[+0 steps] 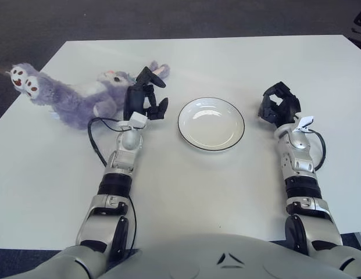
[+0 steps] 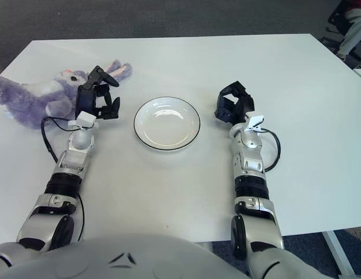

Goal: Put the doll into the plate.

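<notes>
A fuzzy purple plush doll (image 1: 75,99) is laid on its side at the left of the matte white desk (image 1: 186,186), outside the plate. The left hand (image 1: 144,100) is seen at the doll's head, fingers (image 1: 158,82) closed, nothing gripped. A round glossy white plate (image 1: 211,124) with a dark rim sits mid-desk; the right hand (image 1: 278,106) shows right of it, fingers curled on nothing.

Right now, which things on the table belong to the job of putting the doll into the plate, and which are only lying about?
Belong to the job:
- doll, purple plush lying on the table's left side
- plate, with nothing in it
- left hand, fingers closed beside the doll's head
- right hand, idle to the right of the plate

Only lying about:
- nothing else on the white table
</notes>
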Robot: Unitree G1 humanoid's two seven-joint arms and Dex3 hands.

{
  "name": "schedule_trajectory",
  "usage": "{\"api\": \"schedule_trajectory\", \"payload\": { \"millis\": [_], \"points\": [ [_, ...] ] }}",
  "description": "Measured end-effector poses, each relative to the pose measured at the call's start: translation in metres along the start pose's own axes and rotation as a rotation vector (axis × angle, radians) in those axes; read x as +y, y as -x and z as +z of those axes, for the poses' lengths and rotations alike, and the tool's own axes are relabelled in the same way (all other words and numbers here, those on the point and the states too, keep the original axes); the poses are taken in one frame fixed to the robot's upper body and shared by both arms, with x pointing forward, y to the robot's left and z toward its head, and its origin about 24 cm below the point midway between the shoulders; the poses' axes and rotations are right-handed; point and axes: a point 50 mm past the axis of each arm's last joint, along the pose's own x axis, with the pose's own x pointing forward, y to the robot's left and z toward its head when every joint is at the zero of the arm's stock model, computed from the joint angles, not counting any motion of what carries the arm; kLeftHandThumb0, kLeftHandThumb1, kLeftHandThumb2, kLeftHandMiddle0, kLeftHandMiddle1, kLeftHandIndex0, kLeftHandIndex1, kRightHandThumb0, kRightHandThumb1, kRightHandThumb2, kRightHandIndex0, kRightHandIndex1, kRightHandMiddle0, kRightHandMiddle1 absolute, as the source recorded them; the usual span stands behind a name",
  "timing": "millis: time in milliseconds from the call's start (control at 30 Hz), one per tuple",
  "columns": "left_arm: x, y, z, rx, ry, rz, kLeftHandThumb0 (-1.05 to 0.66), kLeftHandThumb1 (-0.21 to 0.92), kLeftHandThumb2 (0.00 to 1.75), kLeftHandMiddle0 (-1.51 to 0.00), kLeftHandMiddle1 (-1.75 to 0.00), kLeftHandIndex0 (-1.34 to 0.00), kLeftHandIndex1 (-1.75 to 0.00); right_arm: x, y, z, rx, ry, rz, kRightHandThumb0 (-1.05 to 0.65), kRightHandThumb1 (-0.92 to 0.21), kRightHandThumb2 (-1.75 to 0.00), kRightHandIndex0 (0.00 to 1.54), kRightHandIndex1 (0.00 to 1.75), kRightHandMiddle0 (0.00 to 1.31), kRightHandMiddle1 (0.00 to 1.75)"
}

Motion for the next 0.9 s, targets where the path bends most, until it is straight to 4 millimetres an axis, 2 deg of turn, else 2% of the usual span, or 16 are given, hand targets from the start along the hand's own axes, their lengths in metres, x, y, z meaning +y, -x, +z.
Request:
{"api": "schedule_trajectory", "payload": {
  "millis": [267, 600, 733, 900],
  "points": [
    [0.009, 0.02, 0.009, -0.127, -0.289, 0.021, -0.45, 0.42, 1.18, -1.04, -1.75, -0.53, -1.75, 0.0, 0.002, -0.005, 0.019, -0.007, 0.005, -0.43, -0.49, -1.1, 0.98, 1.75, 0.48, 1.75],
    [0.025, 0.035, 0.023, -0.113, -0.417, -0.006, -0.42, 0.52, 1.06, -0.84, -1.75, -0.45, -1.75, -0.001, 0.003, -0.006, 0.025, -0.005, 0.005, -0.43, -0.5, -1.09, 0.95, 1.75, 0.47, 1.75],
    [0.029, 0.037, 0.025, -0.086, -0.445, -0.026, -0.41, 0.58, 0.97, -0.66, -1.74, -0.41, -1.74, -0.002, 0.003, -0.006, 0.029, -0.002, 0.003, -0.43, -0.5, -1.08, 0.95, 1.75, 0.47, 1.75],
    [0.034, 0.034, 0.024, -0.069, -0.475, -0.026, -0.39, 0.7, 0.78, -0.52, -1.48, -0.36, -1.7, -0.002, 0.003, -0.007, 0.034, -0.003, 0.004, -0.43, -0.5, -1.08, 0.95, 1.75, 0.47, 1.75]
  ]
}}
